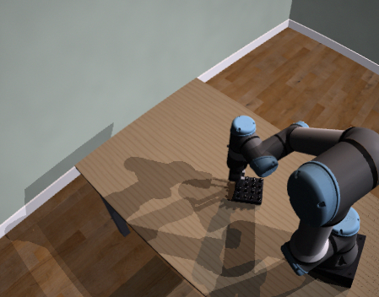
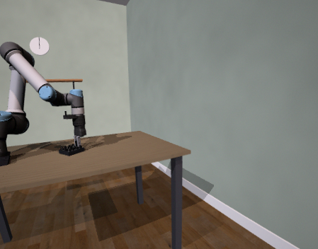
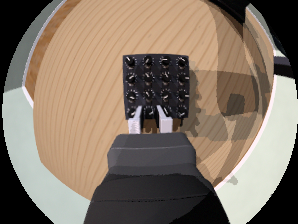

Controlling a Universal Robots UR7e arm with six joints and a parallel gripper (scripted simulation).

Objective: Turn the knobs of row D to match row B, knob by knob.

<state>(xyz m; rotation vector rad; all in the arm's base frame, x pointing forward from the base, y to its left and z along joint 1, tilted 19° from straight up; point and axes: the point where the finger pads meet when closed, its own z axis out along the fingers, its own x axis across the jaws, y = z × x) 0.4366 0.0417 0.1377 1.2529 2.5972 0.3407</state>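
Note:
The black knob box (image 1: pixel 256 202) (image 2: pixel 71 153) (image 3: pixel 139 70) stands on the table with four rows of four dark knobs, each with a white line. My gripper (image 1: pixel 241 176) (image 2: pixel 78 144) (image 3: pixel 149 112) points down at one edge row of the box, the lowest row in the wrist view. Its pale fingers are partly open, one on each side of the second knob from the left there, with gaps showing beside it. The fingers partly hide that row. I cannot read the printed names or marks, nor tell whether the fingertips touch anything.
The wooden table (image 1: pixel 160 139) (image 2: pixel 134 152) (image 3: pixel 90 100) carries the box and the arm's base (image 1: pixel 350 274) (image 2: pixel 1 160). Arm shadows fall across the table. Walls stand beyond it. A small dark stub shows at the box's lower right edge in the wrist view.

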